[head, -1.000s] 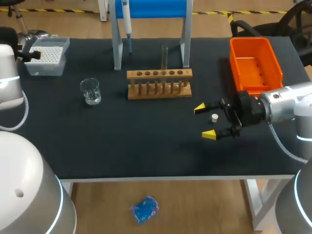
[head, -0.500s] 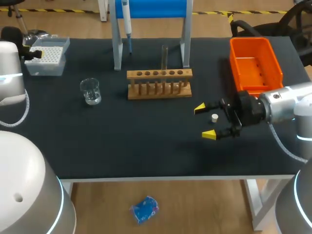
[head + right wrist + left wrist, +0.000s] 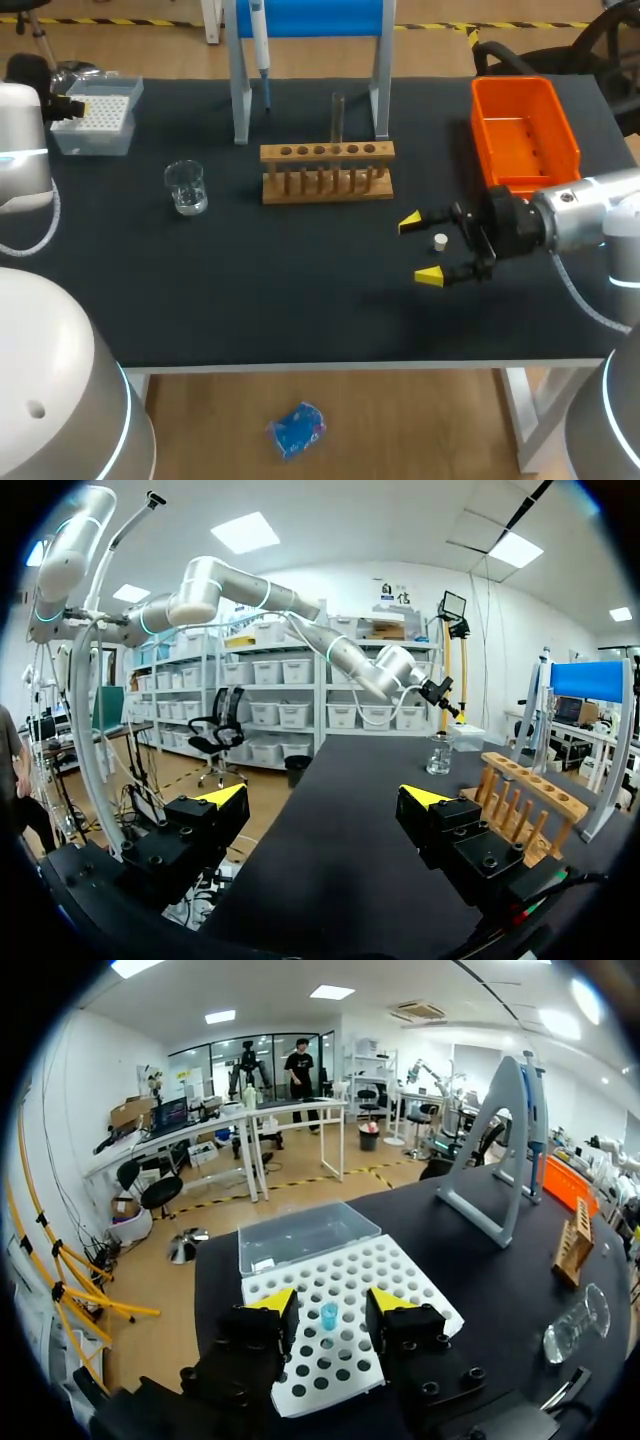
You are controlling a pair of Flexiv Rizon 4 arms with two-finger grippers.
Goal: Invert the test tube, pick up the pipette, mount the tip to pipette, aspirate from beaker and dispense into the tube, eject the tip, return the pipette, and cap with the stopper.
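My left gripper (image 3: 333,1300) hovers over the white tip box (image 3: 405,1272), its fingers part-way closed on either side of a single blue tip (image 3: 329,1315) without touching it. The tip box (image 3: 95,120) sits at the table's far left corner. The pipette (image 3: 258,35) hangs on the blue stand (image 3: 308,20). A test tube (image 3: 338,115) stands upright at the wooden rack (image 3: 327,170). The glass beaker (image 3: 186,187) stands left of the rack. My right gripper (image 3: 419,249) is open well above the table, with the small white stopper (image 3: 440,240) lying on the table top below it, untouched.
An orange bin (image 3: 525,130) stands at the back right, just behind my right arm. In the right wrist view the rack (image 3: 520,790) and the beaker (image 3: 437,755) lie ahead of the open gripper (image 3: 323,800).
My left gripper's fingers have drawn closer together over the tip box, and the left arm has shifted slightly. The right arm and the stopper have not moved.
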